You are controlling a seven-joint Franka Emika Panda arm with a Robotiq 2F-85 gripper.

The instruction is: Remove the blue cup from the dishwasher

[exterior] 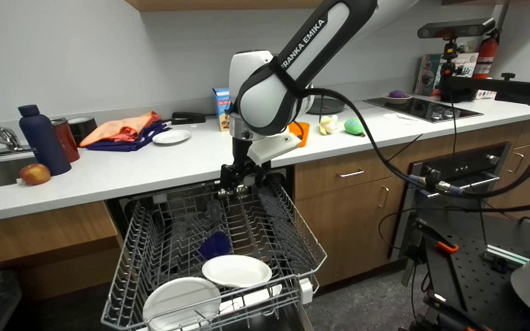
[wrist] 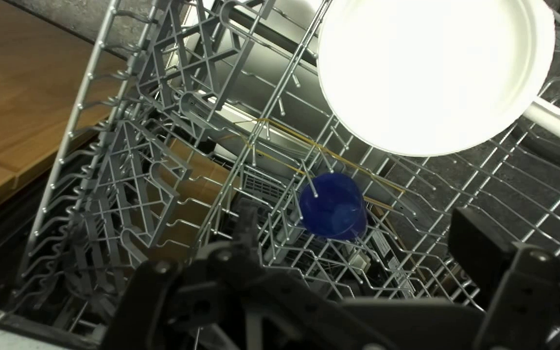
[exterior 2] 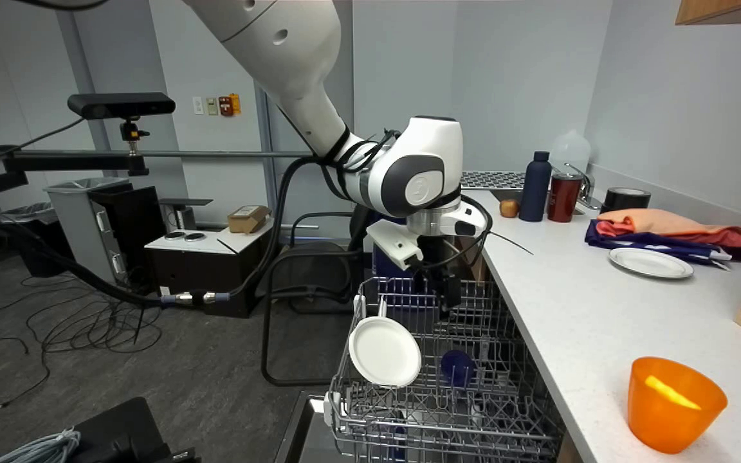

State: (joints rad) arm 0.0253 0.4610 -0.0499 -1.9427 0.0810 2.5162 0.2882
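Note:
The blue cup (wrist: 331,206) sits tilted among the wire tines of the pulled-out dishwasher rack (wrist: 80,97). It shows in both exterior views, near the rack's middle (exterior: 215,246) (exterior 2: 457,368). My gripper (wrist: 355,221) is open, with one black finger at left and one at right in the wrist view and nothing between them. The cup lies below and beyond the fingers, apart from them. In an exterior view the gripper (exterior: 242,181) hangs at the counter end of the rack (exterior: 313,236), behind the cup. It also shows in an exterior view (exterior 2: 438,299) over the rack (exterior 2: 345,360).
White plates (exterior: 236,271) (exterior: 182,301) lie in the rack's outer end beside the cup; one (wrist: 430,68) is close to it in the wrist view. The counter edge (exterior 2: 525,321) runs along the rack. An orange cup (exterior 2: 673,405) and a blue bottle (exterior: 44,140) stand on the counter.

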